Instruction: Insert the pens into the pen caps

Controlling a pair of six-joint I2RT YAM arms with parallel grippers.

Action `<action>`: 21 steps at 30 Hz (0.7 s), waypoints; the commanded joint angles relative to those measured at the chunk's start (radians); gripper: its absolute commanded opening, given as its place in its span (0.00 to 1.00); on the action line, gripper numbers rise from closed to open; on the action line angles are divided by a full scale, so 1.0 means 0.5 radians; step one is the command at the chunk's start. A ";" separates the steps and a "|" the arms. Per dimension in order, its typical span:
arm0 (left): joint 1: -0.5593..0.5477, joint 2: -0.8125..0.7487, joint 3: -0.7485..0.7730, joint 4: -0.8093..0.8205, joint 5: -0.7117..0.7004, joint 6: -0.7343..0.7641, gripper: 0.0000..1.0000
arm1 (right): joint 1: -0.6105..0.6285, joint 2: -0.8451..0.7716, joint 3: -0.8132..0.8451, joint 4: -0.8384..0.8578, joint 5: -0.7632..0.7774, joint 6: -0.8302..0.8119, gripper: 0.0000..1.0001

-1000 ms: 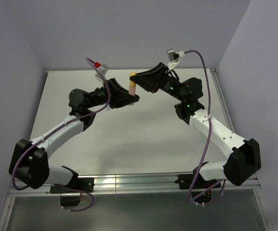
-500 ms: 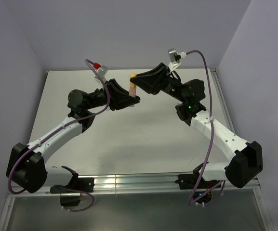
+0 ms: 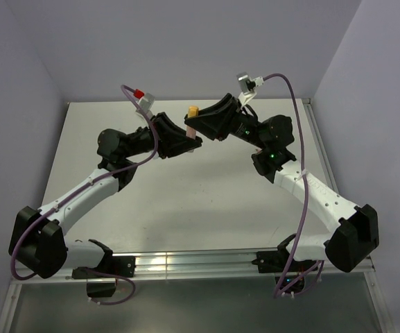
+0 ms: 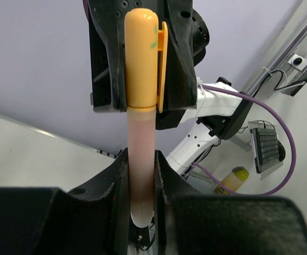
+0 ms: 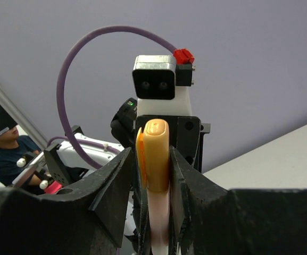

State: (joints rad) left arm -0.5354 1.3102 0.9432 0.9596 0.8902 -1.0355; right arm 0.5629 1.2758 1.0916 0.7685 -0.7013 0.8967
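A pale pink pen [image 3: 191,128] stands nearly upright in mid-air above the far middle of the table, with an orange cap [image 3: 193,111] seated on its top end. My left gripper [image 3: 193,142] is shut on the pen's lower body. In the left wrist view the body [image 4: 141,159] runs up between the fingers to the cap [image 4: 141,58]. My right gripper [image 3: 200,121] is opening around the cap. In the right wrist view the cap [image 5: 157,154] sits between the fingers and the pen body [image 5: 159,223] hangs below it. No other pens or caps are in view.
The grey table [image 3: 186,201] lies below both arms, with purple walls at the back and sides. A metal rail [image 3: 193,262] runs along the near edge. A yellow-topped bottle [image 4: 233,179] stands off the table, beyond the right arm.
The right gripper has shifted slightly left with the orange cap, closer to the left gripper. The pen now tilts a little. The left arm has barely moved.
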 commanded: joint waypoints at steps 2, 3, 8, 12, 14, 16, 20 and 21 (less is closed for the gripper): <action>0.012 -0.037 0.092 0.029 -0.188 0.028 0.00 | 0.077 -0.061 0.010 -0.006 -0.233 0.011 0.42; 0.012 -0.034 0.092 0.029 -0.191 0.025 0.00 | 0.077 -0.064 0.010 -0.006 -0.236 0.011 0.42; 0.009 -0.034 0.092 0.020 -0.200 0.037 0.00 | 0.077 -0.061 0.020 -0.040 -0.236 -0.008 0.43; 0.009 -0.055 0.099 -0.029 -0.225 0.071 0.00 | 0.077 -0.076 0.035 -0.184 -0.196 -0.103 0.46; 0.009 -0.062 0.099 -0.066 -0.240 0.089 0.00 | 0.077 -0.079 0.047 -0.264 -0.183 -0.167 0.50; 0.009 -0.065 0.099 -0.066 -0.240 0.089 0.00 | 0.077 -0.088 0.059 -0.306 -0.177 -0.222 0.55; 0.012 -0.065 0.095 -0.091 -0.249 0.098 0.00 | 0.077 -0.137 0.087 -0.469 -0.128 -0.345 0.59; 0.009 -0.071 0.096 -0.097 -0.259 0.098 0.00 | 0.077 -0.146 0.087 -0.497 -0.092 -0.370 0.60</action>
State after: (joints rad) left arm -0.5365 1.3060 0.9493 0.8879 0.8169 -1.0115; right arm 0.5869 1.2518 1.0939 0.5896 -0.7399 0.7765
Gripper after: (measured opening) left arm 0.224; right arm 0.595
